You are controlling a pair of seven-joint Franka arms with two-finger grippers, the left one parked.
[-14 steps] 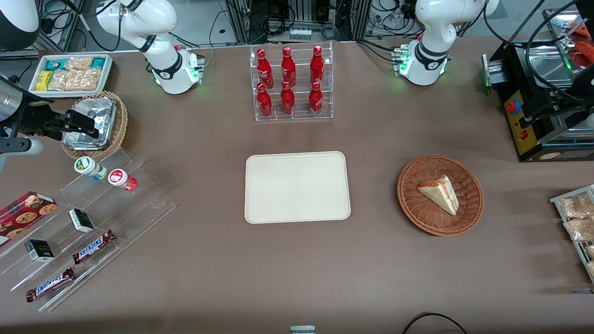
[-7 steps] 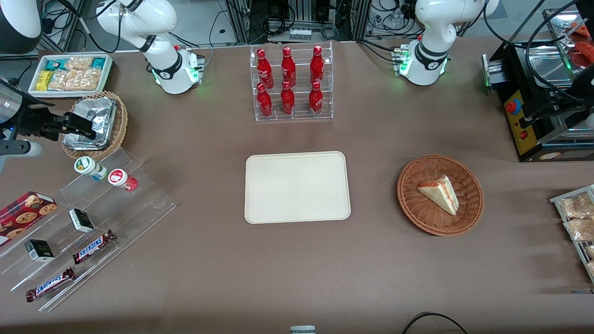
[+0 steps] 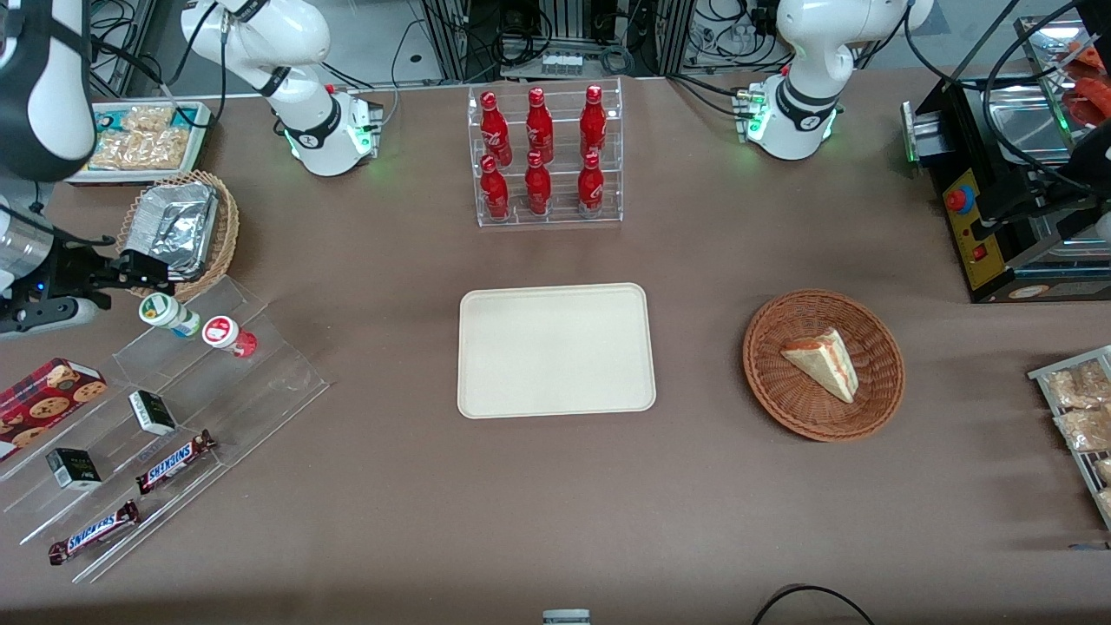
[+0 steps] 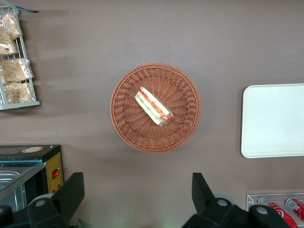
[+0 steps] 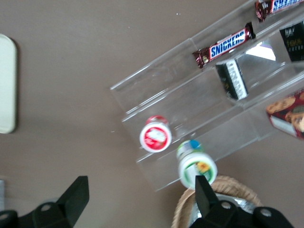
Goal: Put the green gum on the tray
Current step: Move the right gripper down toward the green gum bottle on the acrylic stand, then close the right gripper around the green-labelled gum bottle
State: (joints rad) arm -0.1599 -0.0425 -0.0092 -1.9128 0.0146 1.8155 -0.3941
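Note:
The green gum (image 3: 161,310) is a small white bottle with a green-rimmed lid. It stands on the top step of the clear acrylic rack (image 3: 260,365), beside the red-lidded bottle (image 3: 222,332). My right gripper (image 3: 156,271) is open and empty. It hovers just above the green gum, a little farther from the front camera. In the right wrist view the green gum (image 5: 196,165) lies close to one finger (image 5: 205,194) of the open gripper (image 5: 141,194). The cream tray (image 3: 555,350) lies empty at the table's middle, and its edge shows in the right wrist view (image 5: 6,85).
A wicker basket with a foil container (image 3: 178,230) sits right by the gripper. The rack also holds Snickers bars (image 3: 174,460) and small dark boxes (image 3: 152,412). A cookie box (image 3: 48,395), a white snack bin (image 3: 139,143), a rack of red bottles (image 3: 542,156) and a sandwich basket (image 3: 823,365) stand around.
The gripper has moved nearer the front camera, from over the foil basket to just above the green gum. The arm's upper link has swung into view. No object has moved.

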